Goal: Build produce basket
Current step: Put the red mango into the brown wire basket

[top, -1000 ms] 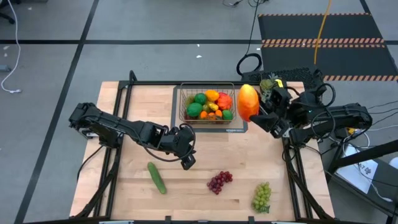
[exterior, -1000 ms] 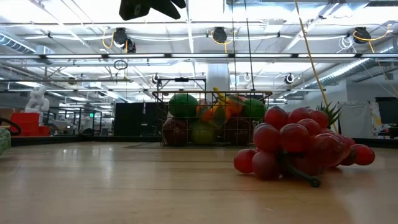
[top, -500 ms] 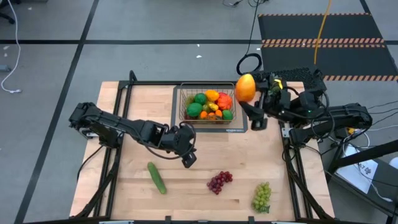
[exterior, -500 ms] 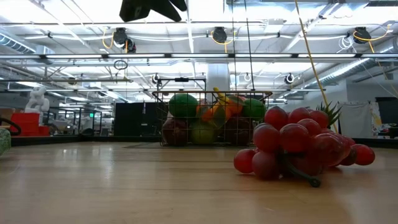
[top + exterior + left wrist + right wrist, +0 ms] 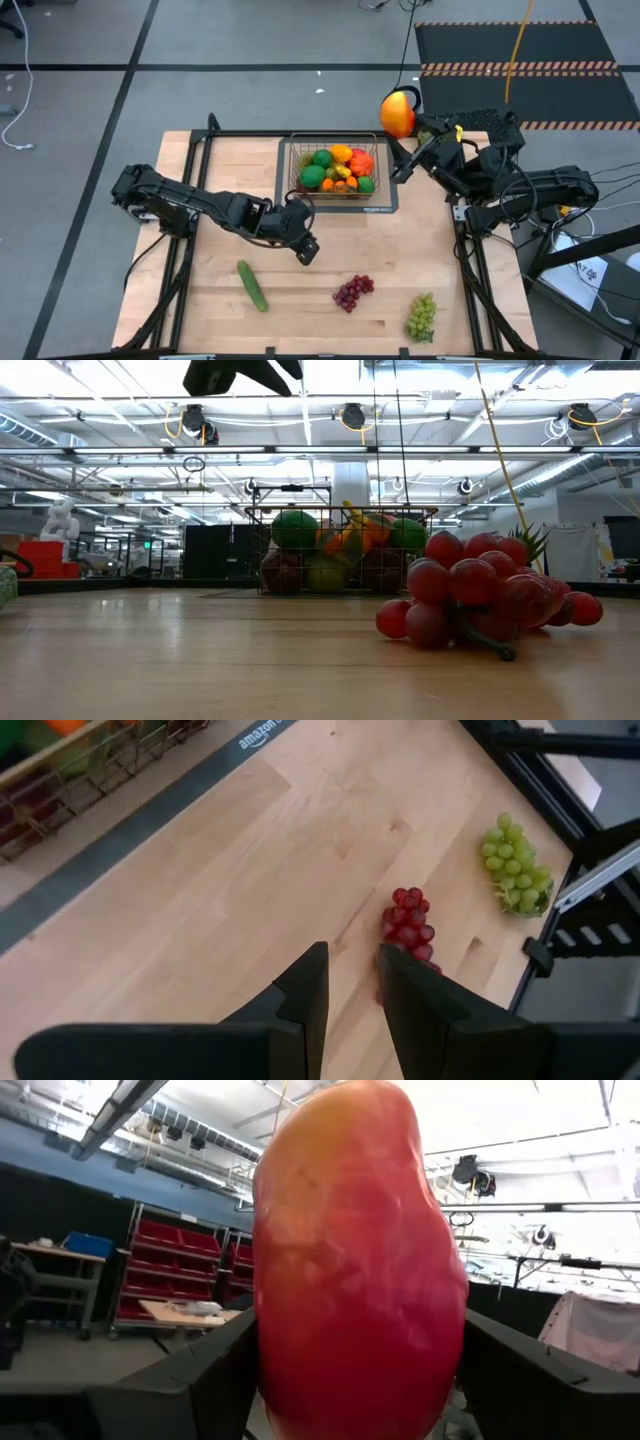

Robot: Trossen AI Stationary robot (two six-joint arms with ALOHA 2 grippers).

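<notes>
Starting at the left of the table (image 5: 200, 300), our left gripper (image 5: 308, 252) hangs over bare wood in the middle, its fingers nearly together with only a narrow gap and nothing between them. In its wrist view the purple grapes (image 5: 408, 925) lie just beyond the fingertips, so we judge they are its next pick.

Just left of that gripper, the cucumber (image 5: 252, 285) lies on the board, not yet collected. Further right along the near edge sit the purple grapes and then the green grapes (image 5: 421, 316), both loose on the wood and well apart from the basket.

The basket (image 5: 296, 188) stands at the far middle of the table on a dark mat (image 5: 385, 207). It already holds a heap of produce: green, orange and red pieces fill it close to the rim.

At the far right, our right gripper (image 5: 398, 168) clasps the mango (image 5: 398, 112), lifted above and just right of the basket, out past the table's far edge. Its jaws stand wide around the fruit.

So we judge the task mostly done: five pieces remain, namely the mango in hand, the pineapple right of the basket, the cucumber and the two grape bunches.
</notes>
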